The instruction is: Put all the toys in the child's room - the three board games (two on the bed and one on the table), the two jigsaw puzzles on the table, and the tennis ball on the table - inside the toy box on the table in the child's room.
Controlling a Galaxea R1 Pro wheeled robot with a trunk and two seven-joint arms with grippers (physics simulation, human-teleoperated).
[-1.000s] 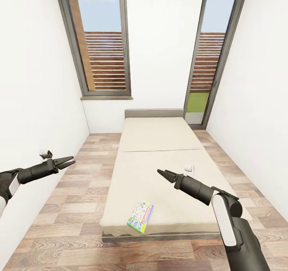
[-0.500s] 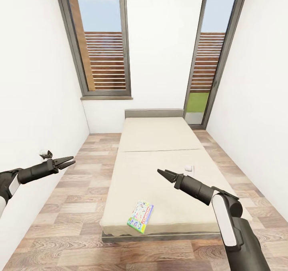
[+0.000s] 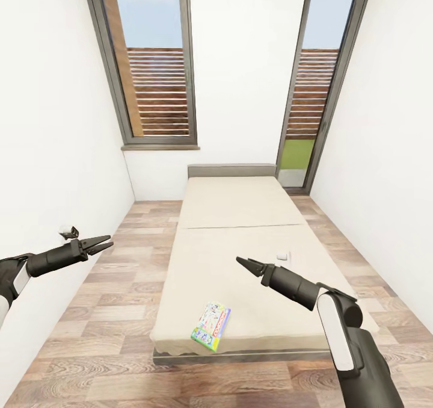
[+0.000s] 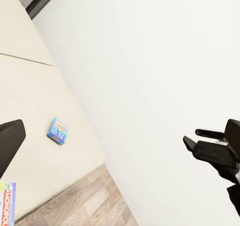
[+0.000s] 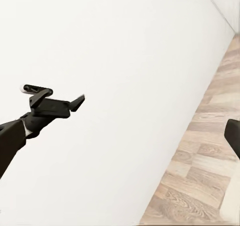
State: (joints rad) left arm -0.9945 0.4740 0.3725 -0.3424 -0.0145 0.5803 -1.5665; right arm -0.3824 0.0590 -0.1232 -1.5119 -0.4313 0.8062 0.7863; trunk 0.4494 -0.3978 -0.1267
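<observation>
On my left, the left end effector [image 3: 103,244] hangs over the wood floor [image 3: 108,312], jaws wide open, holding nothing. Both board games lie uncollected on the bed [image 3: 240,239]: the white one [image 3: 211,326] near the foot, long axis running toward the headboard, slightly tilted; the blue one [image 4: 58,130] further right. The right end effector [image 3: 243,263] hovers between them, wide open, holding nothing.

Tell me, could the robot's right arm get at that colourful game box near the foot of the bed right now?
Probably yes. The game box lies flat on the bare mattress of the bed with nothing on it, and the right gripper hangs above the mattress with open space between. It would need to come down and back.
</observation>
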